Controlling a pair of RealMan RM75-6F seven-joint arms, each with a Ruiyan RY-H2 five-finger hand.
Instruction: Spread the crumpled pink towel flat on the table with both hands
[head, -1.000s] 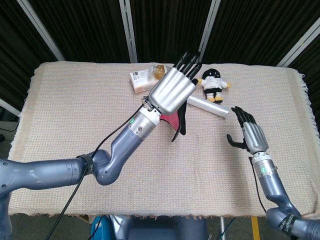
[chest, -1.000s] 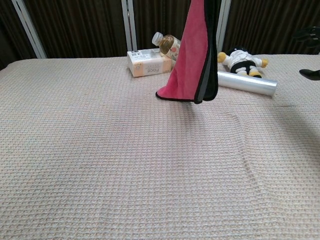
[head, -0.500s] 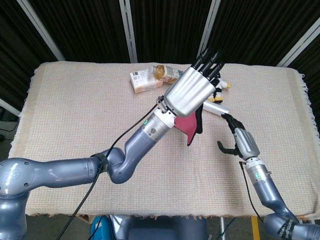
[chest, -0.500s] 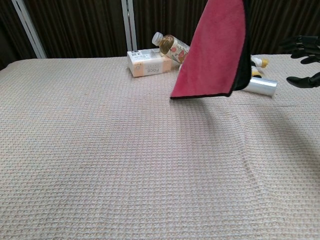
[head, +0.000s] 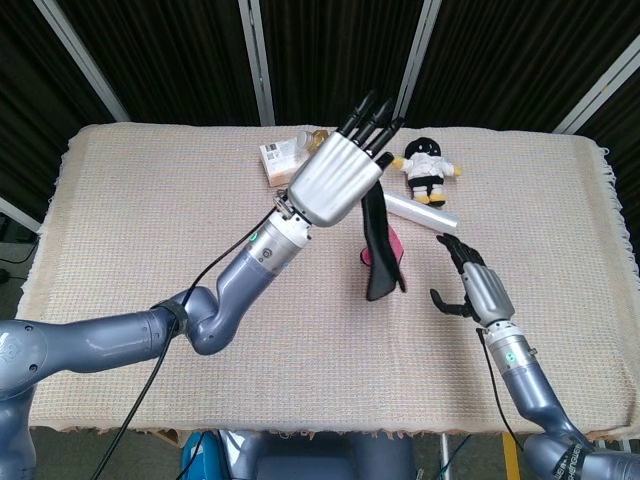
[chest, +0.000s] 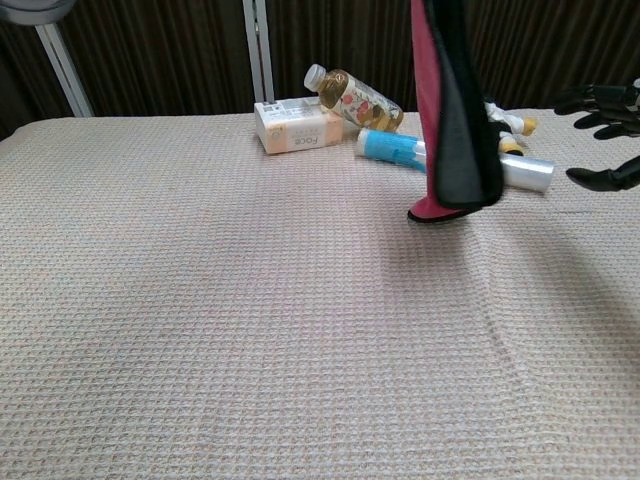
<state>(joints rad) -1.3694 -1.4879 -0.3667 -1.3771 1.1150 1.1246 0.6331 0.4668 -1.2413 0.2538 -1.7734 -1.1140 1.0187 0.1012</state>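
Left hand (head: 335, 180) dangling towel (chest: 450, 120), box (chest: 299, 125) (reads "Face")

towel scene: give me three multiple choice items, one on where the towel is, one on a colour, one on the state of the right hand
1. Where is the pink towel?
A. Spread flat on the table
B. Hanging from the raised left hand
C. Draped over the box

2. What colour is the back face of the towel?
A. Black
B. White
C. Yellow

3. What state is the right hand in?
A. Gripping the towel's edge
B. Pressing on the plush toy
C. Open, holding nothing

Answers:
1. B: in the head view the towel dangles below the lifted hand, and the chest view shows its lower end just over the table cloth.
2. A: the chest view shows a dark face beside the pink one.
3. C: its fingers are apart, to the right of the towel, clear of it.
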